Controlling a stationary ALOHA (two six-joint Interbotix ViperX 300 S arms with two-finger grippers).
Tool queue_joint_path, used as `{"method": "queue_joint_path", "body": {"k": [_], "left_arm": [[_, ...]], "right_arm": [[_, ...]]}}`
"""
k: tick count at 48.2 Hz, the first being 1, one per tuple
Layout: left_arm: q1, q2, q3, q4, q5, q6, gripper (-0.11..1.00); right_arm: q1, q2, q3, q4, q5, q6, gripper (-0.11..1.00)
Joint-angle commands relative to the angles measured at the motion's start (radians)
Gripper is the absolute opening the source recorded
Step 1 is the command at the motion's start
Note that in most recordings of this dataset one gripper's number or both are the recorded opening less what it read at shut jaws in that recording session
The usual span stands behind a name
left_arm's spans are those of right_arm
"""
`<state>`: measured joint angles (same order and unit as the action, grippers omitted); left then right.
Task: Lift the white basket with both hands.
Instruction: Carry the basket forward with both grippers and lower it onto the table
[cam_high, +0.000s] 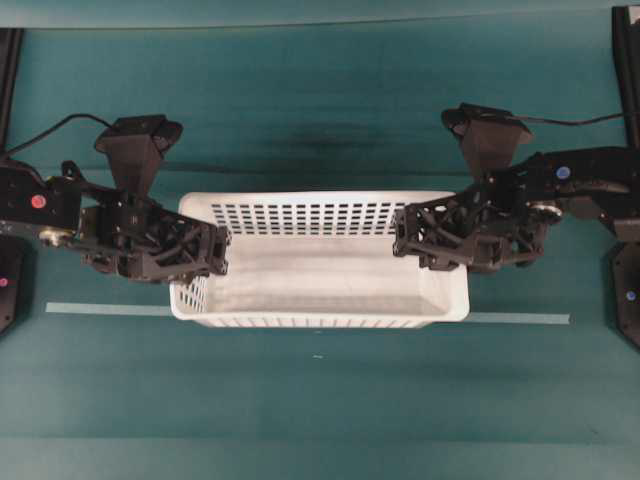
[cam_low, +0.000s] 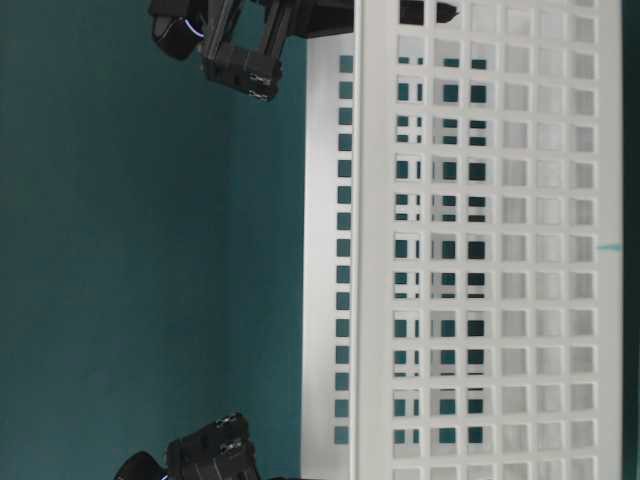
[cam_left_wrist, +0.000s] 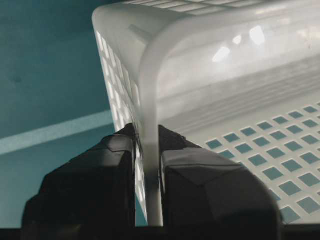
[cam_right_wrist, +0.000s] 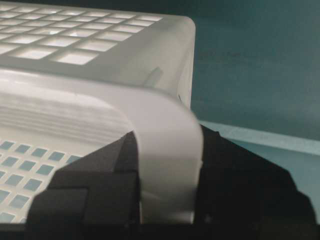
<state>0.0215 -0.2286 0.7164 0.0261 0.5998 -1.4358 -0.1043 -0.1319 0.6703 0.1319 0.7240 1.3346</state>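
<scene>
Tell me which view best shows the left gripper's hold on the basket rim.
The left wrist view: the left gripper has a finger on each side of the basket rim, pinching it. Overhead shows that gripper at the basket's end, contact hidden. Table-level shows only parts of grippers. The right wrist view shows the right gripper.

Right tool (cam_right_wrist: 167, 200) clamped on white basket (cam_right_wrist: 165, 135) rim; teal surface (cam_right_wrist: 260, 60) behind.

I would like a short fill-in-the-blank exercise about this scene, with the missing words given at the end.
1. The white basket holds ____ inside.
2. The left tool is shut on the basket's ____.
3. The surface under the basket is ____ in colour.
4. The right tool grips the end ____ the left tool's.

Missing words: nothing; rim; green; opposite
</scene>
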Motion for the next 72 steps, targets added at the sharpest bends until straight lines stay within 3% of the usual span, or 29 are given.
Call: {"method": "queue_joint_path", "body": {"k": [1, 10, 22, 61, 72], "left_arm": [[-0.018, -0.018, -0.012, 0.005, -0.003, 0.005, 0.05], [-0.034, -0.003, -0.025, 0.005, -0.003, 0.000, 0.05], [-0.095, 0.037, -0.032, 0.005, -0.006, -0.057, 0.05], [-0.091, 0.084, 0.005, 0.012, -0.038, -0.054, 0.05], [-0.078, 0.080, 0.034, 0.012, -0.067, -0.018, 0.03]], "right_arm": [[0.031, 0.005, 0.009, -0.008, 0.003, -0.006, 0.18], [0.066, 0.006, 0.025, -0.011, -0.009, 0.032, 0.18], [0.100, 0.021, 0.031, -0.028, -0.049, 0.074, 0.18], [0.127, 0.074, 0.032, -0.023, -0.060, 0.080, 0.18], [0.130, 0.084, 0.034, -0.023, -0.066, 0.094, 0.18]]}}
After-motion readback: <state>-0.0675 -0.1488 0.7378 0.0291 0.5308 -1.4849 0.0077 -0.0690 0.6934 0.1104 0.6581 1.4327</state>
